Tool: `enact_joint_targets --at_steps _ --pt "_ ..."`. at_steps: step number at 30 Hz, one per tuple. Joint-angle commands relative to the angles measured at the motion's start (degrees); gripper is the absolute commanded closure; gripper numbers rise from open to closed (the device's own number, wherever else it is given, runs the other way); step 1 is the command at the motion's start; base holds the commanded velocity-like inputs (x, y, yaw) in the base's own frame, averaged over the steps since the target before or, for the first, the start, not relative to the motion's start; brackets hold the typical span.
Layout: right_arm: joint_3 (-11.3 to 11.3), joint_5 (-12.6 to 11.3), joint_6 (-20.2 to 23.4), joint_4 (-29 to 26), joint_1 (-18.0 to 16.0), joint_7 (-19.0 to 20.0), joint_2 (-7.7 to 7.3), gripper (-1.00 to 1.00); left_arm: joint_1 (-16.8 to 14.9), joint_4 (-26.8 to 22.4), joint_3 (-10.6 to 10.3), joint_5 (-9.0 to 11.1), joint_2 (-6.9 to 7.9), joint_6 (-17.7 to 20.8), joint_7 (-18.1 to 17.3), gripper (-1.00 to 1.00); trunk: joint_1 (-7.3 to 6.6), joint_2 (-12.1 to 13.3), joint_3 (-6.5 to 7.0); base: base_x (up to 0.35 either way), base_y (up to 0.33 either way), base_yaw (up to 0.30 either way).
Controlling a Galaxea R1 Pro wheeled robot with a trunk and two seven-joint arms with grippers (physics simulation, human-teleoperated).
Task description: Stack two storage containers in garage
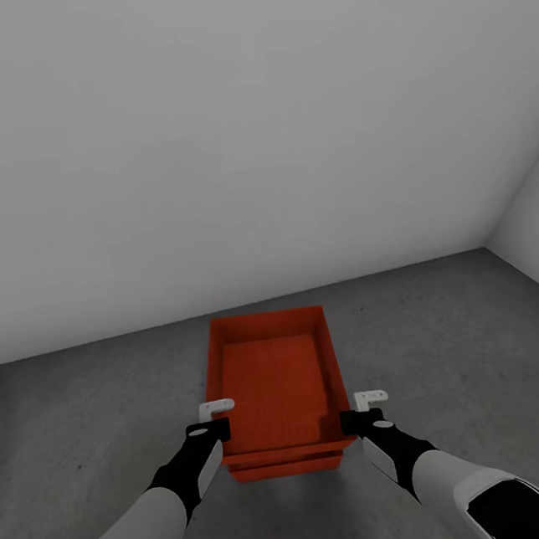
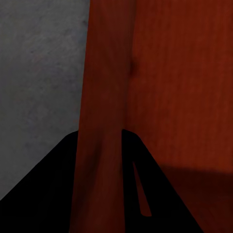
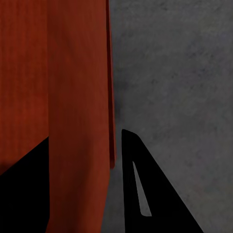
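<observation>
Red-orange rectangular storage container (image 1: 273,379), long axis running away between both pincers, left pincer (image 1: 210,420) and right pincer (image 1: 364,408) each clamped on a side wall, second bin's edge (image 1: 285,467) beneath, grey concrete floor (image 1: 84,410).

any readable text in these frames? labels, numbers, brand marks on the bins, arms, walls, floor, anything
None. No words, numbers or marks can be read in the head view or either wrist view.
Upper container: plain red-orange walls, no label.
Lower container: just a plain edge showing beneath it.
Left gripper and right gripper: unmarked.
Wall and floor: bare, unmarked.
</observation>
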Motion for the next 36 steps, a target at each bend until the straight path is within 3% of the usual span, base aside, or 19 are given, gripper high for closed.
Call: enact_joint_targets --at_steps 1,36 --pt "-1.59 0.04 -0.27 -0.08 -0.03 -2.62 -0.87 1.0 -0.03 -0.16 3.0 -0.36 0.1 0.53 1.68 1.0 0.0 -0.02 -0.04 0.0 0.0 0.0" --pt "-1.54 0.08 -0.27 -0.16 -0.03 -2.79 -0.74 1.0 -0.03 -0.12 3.0 -0.1 0.11 0.52 1.68 1.0 0.0 -0.02 -0.04 -0.02 0.0 0.0"
